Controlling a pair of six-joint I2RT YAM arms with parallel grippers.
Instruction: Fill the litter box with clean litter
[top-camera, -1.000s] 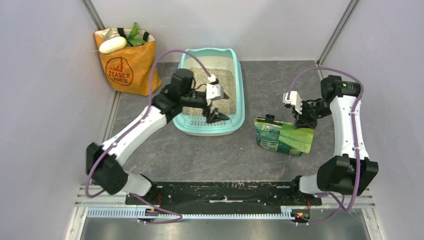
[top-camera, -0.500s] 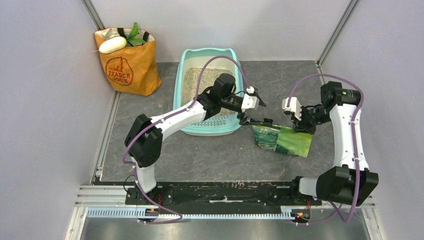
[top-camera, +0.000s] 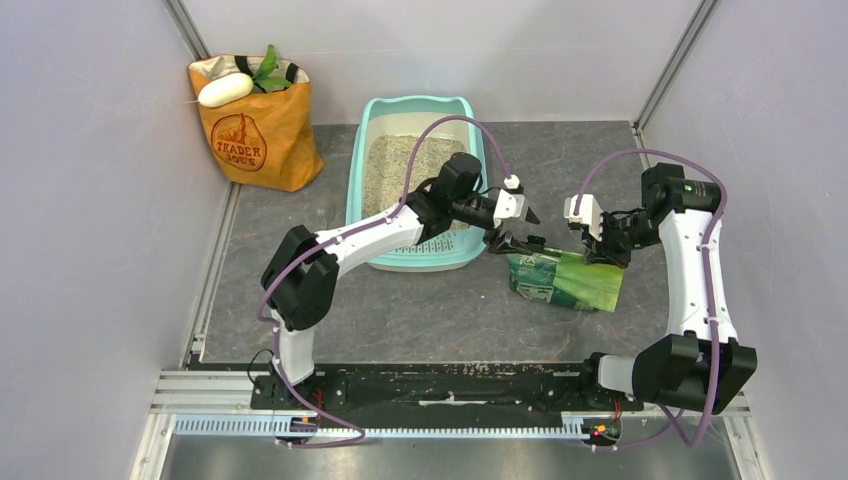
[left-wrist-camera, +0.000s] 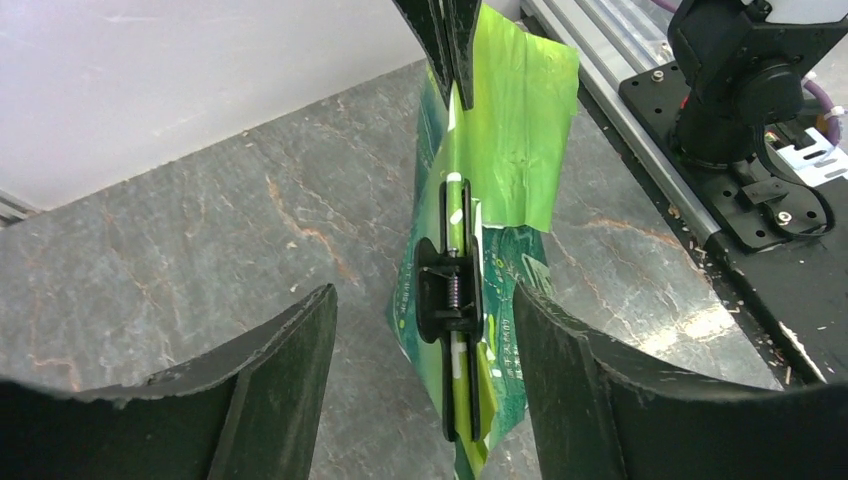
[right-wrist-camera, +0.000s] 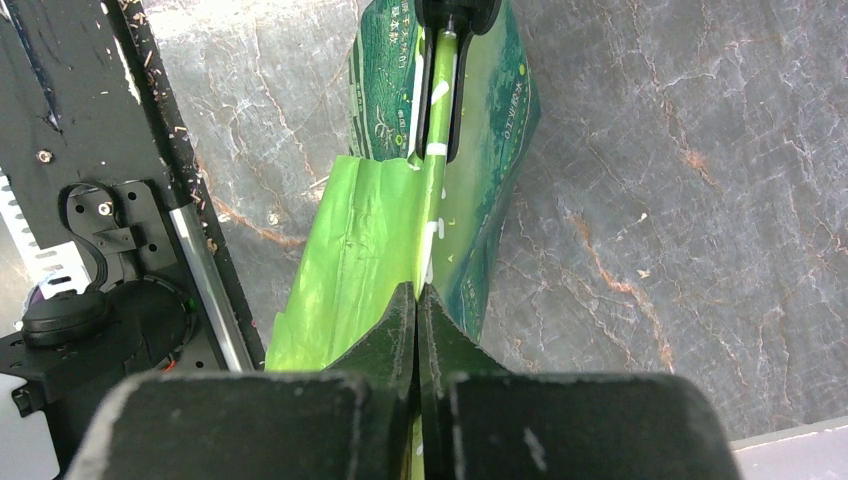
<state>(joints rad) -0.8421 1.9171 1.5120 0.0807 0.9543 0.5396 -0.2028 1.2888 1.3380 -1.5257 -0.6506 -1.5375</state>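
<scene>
The right hand (right-wrist-camera: 417, 297) is clenched on the folded top edge of the green bag (right-wrist-camera: 365, 235). It pinches only a thin strip of the film. The left hand (left-wrist-camera: 420, 310) is released. Its fingers (left-wrist-camera: 290, 350) stand wide apart, one on each side of the black clip (left-wrist-camera: 450, 300) that closes the bag, and they do not touch it.

I see several risks from here. If the left hand closes a little off the line, it may catch the loose film and not the clip. If it pulls the clip sideways, the bag may slide out of the thin pinch of the right hand, or the film may tear. If the clip comes off while the bag is low over the desk (top-camera: 420, 320) and not over the tray, granules may fall on the desk. The left forearm also crosses the near left corner of the tray, so a quick retreat may push it.

The litter box (top-camera: 415, 103) stands at the back middle of the desk, to the left of both hands. The left hand is just outside its right rim, between it and the right hand, which is well apart from it. Some clean litter (top-camera: 390, 165) already lies in the box. What the bag contains is hidden.
</scene>
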